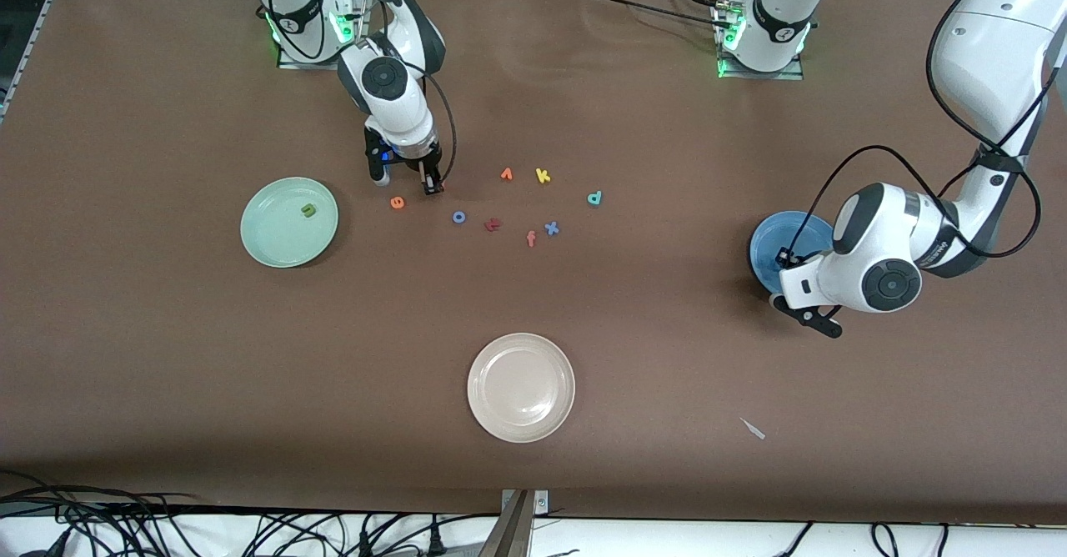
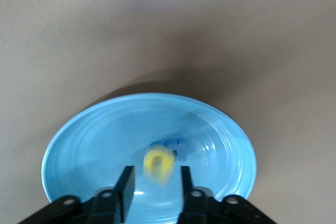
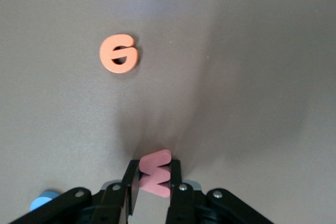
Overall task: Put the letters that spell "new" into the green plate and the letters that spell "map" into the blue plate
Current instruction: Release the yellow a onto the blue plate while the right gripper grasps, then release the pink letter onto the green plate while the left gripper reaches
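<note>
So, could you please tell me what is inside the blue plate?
The blue plate holds a blue "m" and a blurred yellow "a" between the left end effector's parted fingers. The fingers cover the plate's near rim.

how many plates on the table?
3: green plate toward the right arm's end, blue plate toward the left arm's end, cream-white plate nearest the front camera, between them.

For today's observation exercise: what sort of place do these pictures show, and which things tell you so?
Probably a robotics lab: two robot arms bolted to a brown-covered table, foam letters such as the orange "e" for sorting into plates, and cables along the table's edge.
</note>
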`<act>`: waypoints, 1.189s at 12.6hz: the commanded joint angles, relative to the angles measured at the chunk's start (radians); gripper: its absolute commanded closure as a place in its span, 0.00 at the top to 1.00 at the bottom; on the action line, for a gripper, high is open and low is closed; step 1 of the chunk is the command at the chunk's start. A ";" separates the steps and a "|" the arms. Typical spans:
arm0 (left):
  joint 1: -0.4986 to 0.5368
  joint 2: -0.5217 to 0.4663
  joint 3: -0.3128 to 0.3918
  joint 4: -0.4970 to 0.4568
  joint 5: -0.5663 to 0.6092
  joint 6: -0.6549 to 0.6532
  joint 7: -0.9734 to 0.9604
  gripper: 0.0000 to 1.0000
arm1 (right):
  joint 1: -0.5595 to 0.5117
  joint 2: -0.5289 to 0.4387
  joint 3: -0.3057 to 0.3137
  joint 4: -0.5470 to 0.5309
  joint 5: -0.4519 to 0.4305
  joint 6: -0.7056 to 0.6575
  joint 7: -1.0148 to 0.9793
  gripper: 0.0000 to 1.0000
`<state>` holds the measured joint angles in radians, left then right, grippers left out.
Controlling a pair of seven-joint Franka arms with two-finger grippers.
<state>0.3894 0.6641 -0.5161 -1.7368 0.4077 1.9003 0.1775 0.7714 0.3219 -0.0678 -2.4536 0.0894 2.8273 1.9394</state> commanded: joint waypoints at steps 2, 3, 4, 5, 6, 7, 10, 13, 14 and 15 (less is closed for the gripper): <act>0.003 -0.052 -0.056 -0.006 -0.030 -0.047 -0.053 1.00 | 0.006 -0.038 -0.045 0.010 -0.013 -0.023 -0.188 0.06; 0.005 -0.066 -0.085 -0.019 -0.052 -0.031 -0.143 1.00 | 0.006 -0.061 -0.065 0.011 -0.013 -0.054 -0.254 0.06; 0.006 -0.089 -0.132 -0.065 -0.053 0.003 -0.223 1.00 | 0.006 -0.088 -0.096 0.011 -0.014 -0.081 -0.331 0.06; 0.018 -0.113 -0.163 -0.125 -0.055 0.061 -0.290 1.00 | 0.006 -0.119 -0.130 0.011 -0.016 -0.124 -0.440 0.06; 0.034 -0.136 -0.195 -0.191 -0.055 0.133 -0.346 1.00 | 0.006 -0.142 -0.165 0.011 -0.014 -0.173 -0.570 0.06; 0.049 -0.162 -0.234 -0.263 -0.055 0.211 -0.413 1.00 | 0.006 -0.168 -0.205 0.011 -0.014 -0.219 -0.676 0.06; 0.054 -0.190 -0.315 -0.450 -0.041 0.486 -0.632 1.00 | 0.006 -0.213 -0.360 0.010 -0.016 -0.348 -1.009 0.06; -0.028 -0.187 -0.355 -0.484 0.058 0.531 -0.884 1.00 | 0.005 -0.210 -0.487 -0.004 -0.016 -0.365 -1.310 0.06; -0.096 -0.175 -0.354 -0.484 0.094 0.534 -0.982 1.00 | 0.005 -0.204 -0.522 -0.007 -0.016 -0.365 -1.370 0.06; -0.144 -0.155 -0.352 -0.481 0.132 0.534 -1.060 1.00 | 0.003 -0.193 -0.550 -0.010 -0.016 -0.364 -1.430 0.06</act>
<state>0.3340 0.5239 -0.8729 -2.2056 0.4722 2.4259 -0.7327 0.7685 0.1306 -0.5792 -2.4473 0.0844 2.4676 0.6055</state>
